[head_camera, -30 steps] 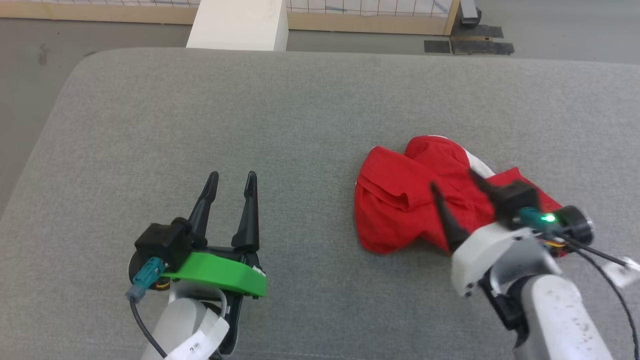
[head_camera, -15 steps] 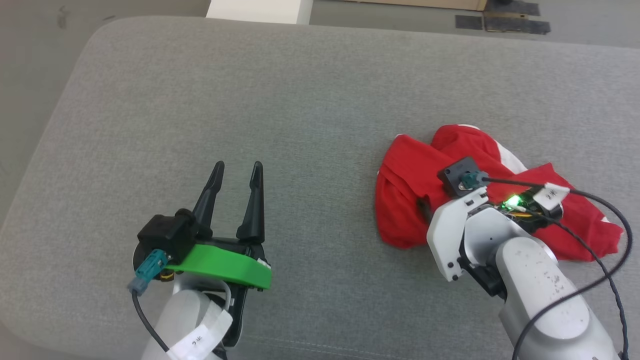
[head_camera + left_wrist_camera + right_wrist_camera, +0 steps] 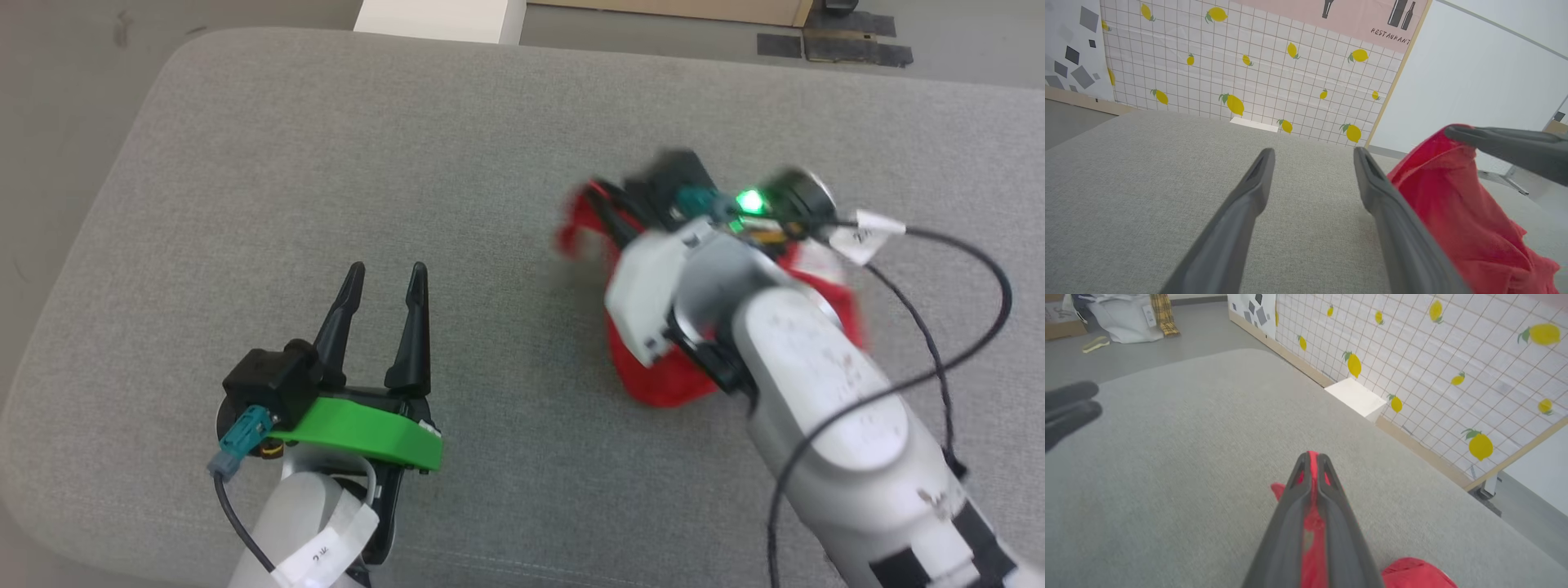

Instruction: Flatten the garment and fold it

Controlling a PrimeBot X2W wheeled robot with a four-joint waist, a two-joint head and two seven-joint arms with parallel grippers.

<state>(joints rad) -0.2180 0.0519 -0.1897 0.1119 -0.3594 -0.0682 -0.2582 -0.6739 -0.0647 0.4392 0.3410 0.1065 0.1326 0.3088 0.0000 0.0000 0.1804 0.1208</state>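
Grey padded surface, lemon-print wall panel behind it. Your right gripper: fingers pinched tight on a fold of the garment, red cloth hanging from it over the surface's right half. Your left gripper: jaws apart, empty, left of the cloth.

Head view: my right forearm covers most of the garment — its upper edge and my right gripper are just motion smear. Right wrist view: left gripper blurred, cut by the frame's left edge — garment mostly behind my fingers.
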